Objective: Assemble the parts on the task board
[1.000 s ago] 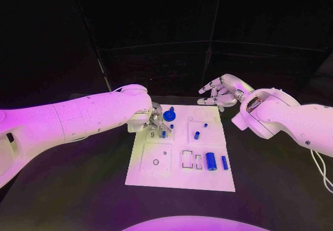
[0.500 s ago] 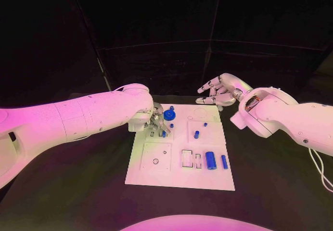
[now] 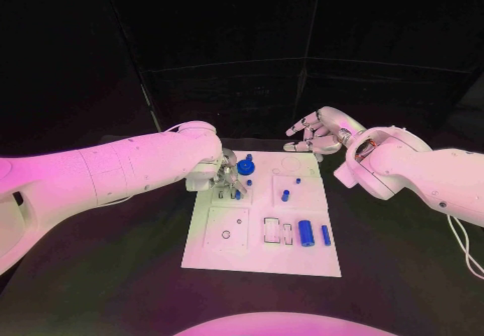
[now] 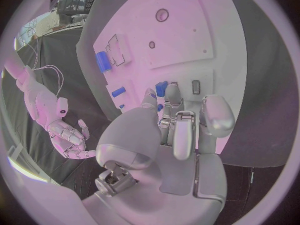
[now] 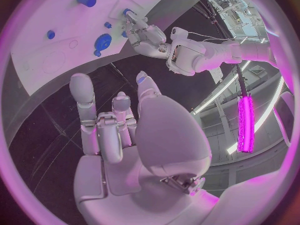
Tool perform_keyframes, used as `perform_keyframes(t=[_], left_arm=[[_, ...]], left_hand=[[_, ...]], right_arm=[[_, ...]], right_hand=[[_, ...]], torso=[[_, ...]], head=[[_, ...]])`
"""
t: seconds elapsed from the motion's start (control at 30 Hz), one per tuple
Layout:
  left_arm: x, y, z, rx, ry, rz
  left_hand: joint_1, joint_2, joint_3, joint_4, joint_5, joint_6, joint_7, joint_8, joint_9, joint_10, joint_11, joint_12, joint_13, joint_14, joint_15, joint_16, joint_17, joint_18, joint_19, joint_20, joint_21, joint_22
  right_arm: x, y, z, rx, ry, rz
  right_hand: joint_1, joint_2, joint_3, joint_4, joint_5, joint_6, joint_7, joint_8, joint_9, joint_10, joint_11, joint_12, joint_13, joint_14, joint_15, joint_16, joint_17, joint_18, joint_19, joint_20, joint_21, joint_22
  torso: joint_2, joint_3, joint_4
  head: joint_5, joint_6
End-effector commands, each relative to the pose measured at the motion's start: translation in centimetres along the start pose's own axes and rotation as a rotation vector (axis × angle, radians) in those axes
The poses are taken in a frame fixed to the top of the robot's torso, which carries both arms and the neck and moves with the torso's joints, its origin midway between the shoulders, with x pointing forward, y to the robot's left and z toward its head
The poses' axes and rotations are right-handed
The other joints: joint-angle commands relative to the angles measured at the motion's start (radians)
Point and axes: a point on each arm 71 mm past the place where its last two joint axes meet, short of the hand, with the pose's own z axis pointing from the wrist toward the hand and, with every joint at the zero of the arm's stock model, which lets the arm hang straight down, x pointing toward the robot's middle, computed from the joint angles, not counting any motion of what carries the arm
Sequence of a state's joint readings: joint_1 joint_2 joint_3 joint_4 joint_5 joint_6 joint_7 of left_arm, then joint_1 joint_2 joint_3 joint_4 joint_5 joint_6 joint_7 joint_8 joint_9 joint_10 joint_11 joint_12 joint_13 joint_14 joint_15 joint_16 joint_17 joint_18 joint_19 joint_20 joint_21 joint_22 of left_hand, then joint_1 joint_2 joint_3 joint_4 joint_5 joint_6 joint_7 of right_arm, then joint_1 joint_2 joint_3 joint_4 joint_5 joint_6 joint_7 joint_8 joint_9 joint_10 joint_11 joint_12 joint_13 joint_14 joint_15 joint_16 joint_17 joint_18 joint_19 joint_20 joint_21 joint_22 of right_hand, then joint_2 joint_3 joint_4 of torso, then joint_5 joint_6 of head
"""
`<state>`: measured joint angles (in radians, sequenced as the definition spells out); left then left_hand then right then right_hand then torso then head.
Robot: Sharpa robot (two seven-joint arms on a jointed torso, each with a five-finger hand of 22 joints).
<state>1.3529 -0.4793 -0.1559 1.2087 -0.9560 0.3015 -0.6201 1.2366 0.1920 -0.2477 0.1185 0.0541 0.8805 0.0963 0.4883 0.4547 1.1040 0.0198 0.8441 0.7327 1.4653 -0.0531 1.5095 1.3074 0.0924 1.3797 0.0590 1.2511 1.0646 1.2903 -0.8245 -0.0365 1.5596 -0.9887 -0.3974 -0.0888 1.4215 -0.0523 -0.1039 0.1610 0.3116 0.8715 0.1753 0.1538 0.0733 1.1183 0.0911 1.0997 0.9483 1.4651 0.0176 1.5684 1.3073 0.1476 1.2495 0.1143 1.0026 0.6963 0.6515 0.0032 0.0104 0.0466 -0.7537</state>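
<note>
left hand point(image 3: 224, 178) sits on same spot on task board point(image 3: 252, 259), fingertips down by small blue part point(image 3: 238, 195), grip unclear | right hand point(image 3: 317, 135) stays up, fingers apart, empty | nothing moved, part not placed yet

One task board point(image 3: 260, 262) is observed on one black table point(image 3: 121, 280). Eight blue parts are counted on the board in the head view: one round disc-shaped part point(image 3: 246, 167), one small part point(image 3: 237, 194) beside the left hand's fingers, three small pegs point(image 3: 298, 181), one short upright peg point(image 3: 285, 197), one thick cylinder point(image 3: 305, 234) and one thin cylinder point(image 3: 326, 235). Two hands are recorded: one left hand point(image 3: 222, 178), one right hand point(image 3: 317, 134).
</note>
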Motion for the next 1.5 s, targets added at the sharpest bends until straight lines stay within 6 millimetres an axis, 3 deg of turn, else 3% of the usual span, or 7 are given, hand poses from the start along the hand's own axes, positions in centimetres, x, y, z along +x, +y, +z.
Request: perform_keyframes(t=[0.03,0.8,1.0,1.23,1.33,1.43,1.5], left_arm=[[-0.01,-0.09,-0.01,0.008,0.008,0.014],[0.45,0.21,0.36,-0.008,0.033,0.032],[0.46,0.37,0.34,-0.004,0.026,0.026],[0.53,0.38,0.17,0.018,0.011,0.015],[0.53,0.40,0.11,0.027,0.003,0.008],[0.51,0.52,0.05,0.035,-0.002,-0.003],[0.50,0.64,0.03,0.037,-0.001,-0.012]], left_hand=[[0.000,-0.006,0.005,0.001,-0.004,-0.007,0.001,0.005,0.001,-0.007,0.001,-0.004,-0.001,0.077,0.006,-0.002,0.179,0.007,-0.005,0.000,0.002,0.007],[0.048,0.013,0.059,-0.043,-0.004,-0.008,-0.005,0.012,0.007,0.010,-0.005,-0.014,-0.022,0.088,0.001,0.020,0.208,-0.002,0.019,-0.003,0.030,0.053],[0.115,0.045,0.132,-0.098,-0.003,-0.014,-0.015,0.007,0.004,0.008,-0.015,-0.032,-0.039,0.089,-0.008,0.023,0.211,-0.002,0.022,-0.010,0.033,0.058],[0.151,0.037,0.346,-0.223,0.011,-0.022,-0.007,-0.003,-0.002,0.008,-0.014,-0.079,-0.082,0.092,-0.005,0.028,0.218,-0.004,0.027,-0.013,0.036,0.067],[0.065,0.000,0.526,-0.268,0.011,-0.017,0.005,-0.001,-0.002,0.020,-0.013,-0.087,-0.097,0.093,0.001,0.030,0.221,-0.005,0.030,-0.006,0.039,0.074],[-0.060,-0.070,0.754,-0.293,0.008,-0.014,0.006,0.013,0.008,0.032,-0.008,-0.079,-0.105,0.093,0.002,0.030,0.221,-0.005,0.031,-0.002,0.040,0.080],[-0.094,-0.097,0.821,-0.295,0.007,-0.016,0.005,0.022,0.014,0.035,-0.008,-0.075,-0.106,0.093,0.003,0.030,0.222,-0.005,0.031,-0.003,0.040,0.081]], right_arm=[[0.02,0.14,0.03,-0.001,0.008,0.003],[0.15,0.23,0.13,-0.002,0.013,0.003],[0.17,0.24,0.15,-0.003,0.014,0.003],[0.18,0.26,0.16,-0.004,0.014,0.003],[0.18,0.27,0.16,-0.004,0.014,0.003],[0.17,0.26,0.16,-0.004,0.014,0.003],[0.17,0.25,0.16,-0.004,0.014,0.003]], right_hand=[[0.007,0.008,-0.003,0.006,0.007,-0.006,0.000,0.004,0.000,-0.004,-0.002,-0.002,0.002,0.106,-0.003,0.002,0.263,0.009,0.011,-0.001,-0.001,0.002],[0.007,0.008,-0.004,0.006,0.007,-0.006,0.000,0.004,0.000,-0.004,-0.002,-0.002,0.001,0.106,-0.003,0.002,0.263,0.009,0.011,-0.001,-0.002,0.001],[0.007,0.008,-0.004,0.006,0.007,-0.006,0.000,0.004,0.000,-0.004,-0.002,-0.002,0.001,0.106,-0.003,0.002,0.263,0.009,0.011,-0.001,-0.002,0.001],[0.007,0.008,-0.004,0.006,0.007,-0.006,0.000,0.004,0.000,-0.004,-0.002,-0.002,0.001,0.106,-0.003,0.002,0.263,0.009,0.011,-0.001,-0.002,0.001],[0.007,0.008,-0.004,0.006,0.007,-0.006,0.000,0.004,0.000,-0.004,-0.002,-0.002,0.001,0.106,-0.003,0.002,0.263,0.009,0.011,-0.001,-0.002,0.001],[0.007,0.008,-0.004,0.006,0.007,-0.006,0.000,0.004,0.000,-0.004,-0.002,-0.002,0.001,0.106,-0.003,0.002,0.263,0.009,0.011,-0.001,-0.002,0.001],[0.007,0.008,-0.004,0.006,0.007,-0.006,0.000,0.004,0.000,-0.004,-0.002,-0.002,0.001,0.106,-0.003,0.002,0.263,0.009,0.011,-0.001,-0.002,0.001]], torso=[[0.000,-0.0003,-0.0007],[0.000,-0.0001,0.0008],[0.000,-0.0006,-0.0005],[0.001,-0.0007,0.0004],[0.001,-0.0006,0.0008],[0.000,-0.0008,0.0006],[0.000,-0.0003,0.0013]], head=[[0.000,-0.001],[-0.003,-0.009],[-0.002,-0.010],[-0.002,-0.011],[-0.002,-0.011],[0.000,-0.011],[-0.001,-0.011]])
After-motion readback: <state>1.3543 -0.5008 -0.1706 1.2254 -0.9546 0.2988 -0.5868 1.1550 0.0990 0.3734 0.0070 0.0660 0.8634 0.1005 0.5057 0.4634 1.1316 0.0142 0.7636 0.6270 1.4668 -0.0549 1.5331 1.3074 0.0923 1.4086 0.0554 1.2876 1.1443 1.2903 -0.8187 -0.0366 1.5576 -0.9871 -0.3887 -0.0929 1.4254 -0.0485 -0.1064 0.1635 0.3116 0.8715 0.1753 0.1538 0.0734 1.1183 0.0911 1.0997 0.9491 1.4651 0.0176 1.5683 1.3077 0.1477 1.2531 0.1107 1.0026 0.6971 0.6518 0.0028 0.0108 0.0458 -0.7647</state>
